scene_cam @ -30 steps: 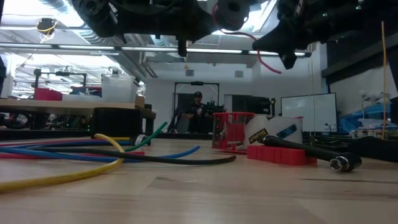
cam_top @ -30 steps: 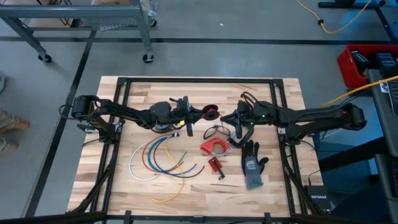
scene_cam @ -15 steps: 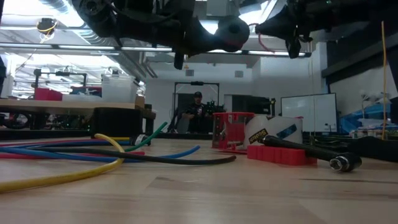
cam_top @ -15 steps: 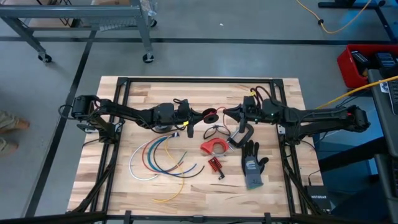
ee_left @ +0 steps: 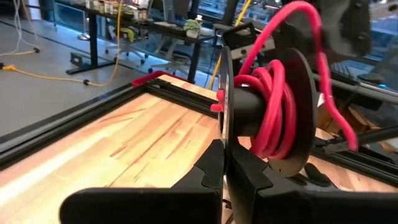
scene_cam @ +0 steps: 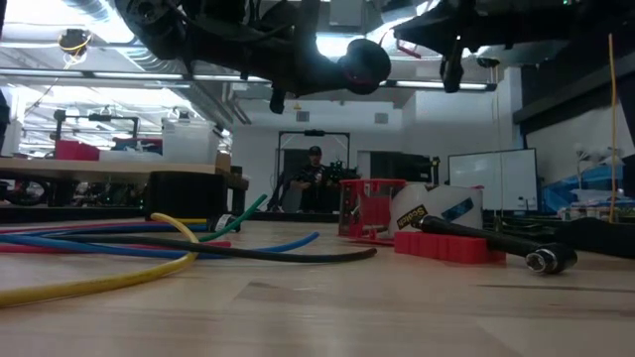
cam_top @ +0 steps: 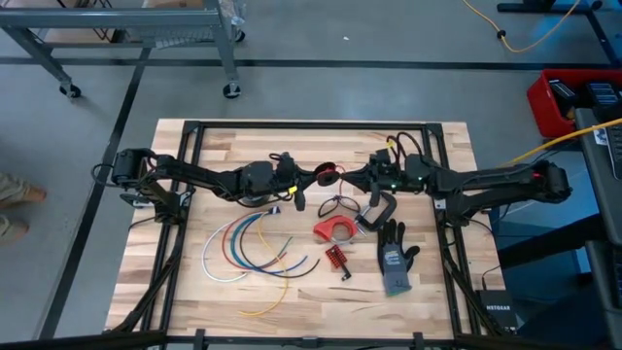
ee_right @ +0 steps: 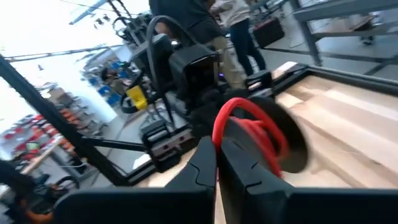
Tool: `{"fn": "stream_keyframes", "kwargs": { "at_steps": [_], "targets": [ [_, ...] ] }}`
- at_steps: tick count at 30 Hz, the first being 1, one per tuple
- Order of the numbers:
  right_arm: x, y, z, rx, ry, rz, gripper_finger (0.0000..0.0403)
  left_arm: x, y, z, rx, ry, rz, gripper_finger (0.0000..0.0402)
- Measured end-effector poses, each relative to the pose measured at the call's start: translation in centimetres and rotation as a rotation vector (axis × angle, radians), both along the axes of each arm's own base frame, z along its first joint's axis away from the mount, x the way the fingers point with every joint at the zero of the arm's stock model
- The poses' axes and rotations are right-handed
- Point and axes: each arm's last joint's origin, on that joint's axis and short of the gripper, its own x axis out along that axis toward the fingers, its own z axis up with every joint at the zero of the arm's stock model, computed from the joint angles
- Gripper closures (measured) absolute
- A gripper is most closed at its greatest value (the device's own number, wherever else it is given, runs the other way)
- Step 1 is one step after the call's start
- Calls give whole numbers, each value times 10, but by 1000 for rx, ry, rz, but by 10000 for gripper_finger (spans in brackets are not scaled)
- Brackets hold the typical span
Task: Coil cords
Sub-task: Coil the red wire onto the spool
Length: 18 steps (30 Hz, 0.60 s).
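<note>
Above table centre we see the left gripper (cam_top: pixel 297 187) clamped on a black spool (ee_left: pixel 264 109) wound with the red cord (ee_left: pixel 273 93), whose free end the right gripper (cam_top: pixel 372 178) pinches, while other cords (cam_top: pixel 255 249) lie below.

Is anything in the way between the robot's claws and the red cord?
No. The left gripper is shut on the black spool with the red cord wound on it, and the right gripper is shut on the cord's free end. Nothing visible sits between them.
</note>
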Motion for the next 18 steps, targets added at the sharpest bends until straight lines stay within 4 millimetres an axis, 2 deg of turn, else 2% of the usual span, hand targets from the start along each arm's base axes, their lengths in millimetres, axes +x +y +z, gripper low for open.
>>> {"fn": "stream_keyframes", "kwargs": {
  "at_steps": [12,18],
  "targets": [
    [25,-1,-6,28,-103,37,399,0,1,0,0,-5,34,401],
    [51,-2,2,39,-78,96,399,0,1,1,-2,-8,37,402]
  ]
}}
